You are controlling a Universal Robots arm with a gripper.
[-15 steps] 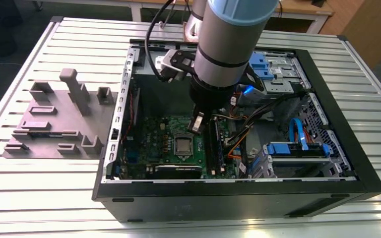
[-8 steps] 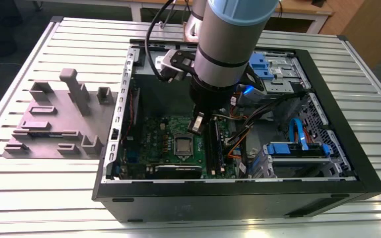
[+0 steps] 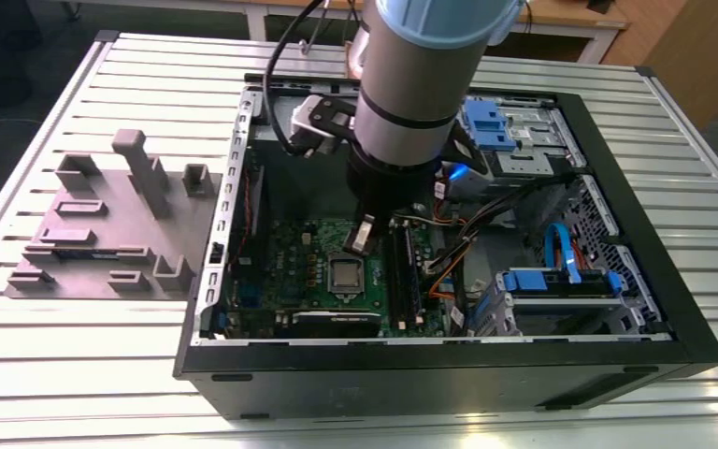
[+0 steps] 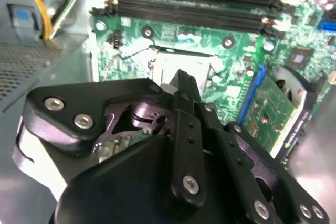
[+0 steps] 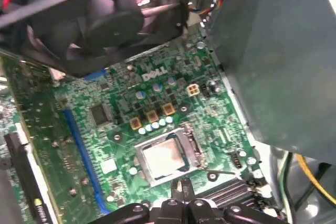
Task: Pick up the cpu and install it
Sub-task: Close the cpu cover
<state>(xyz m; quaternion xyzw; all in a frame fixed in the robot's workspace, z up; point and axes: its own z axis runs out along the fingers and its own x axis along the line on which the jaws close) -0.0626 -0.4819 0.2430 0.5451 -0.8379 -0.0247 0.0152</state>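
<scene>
The cpu (image 5: 161,157), a flat square chip with a silver-grey top, sits in the motherboard (image 5: 121,114) socket. The gripper (image 5: 184,191) hovers just beside it, jaws narrow and empty.

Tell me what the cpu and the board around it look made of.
The cpu, sitting in its socket in the first wrist view, looks like bare metal on top: a pale silver, matt face with a soft sheen. The motherboard looks like glossy green laminate, studded with small components. The gripper hangs just above the socket.
</scene>
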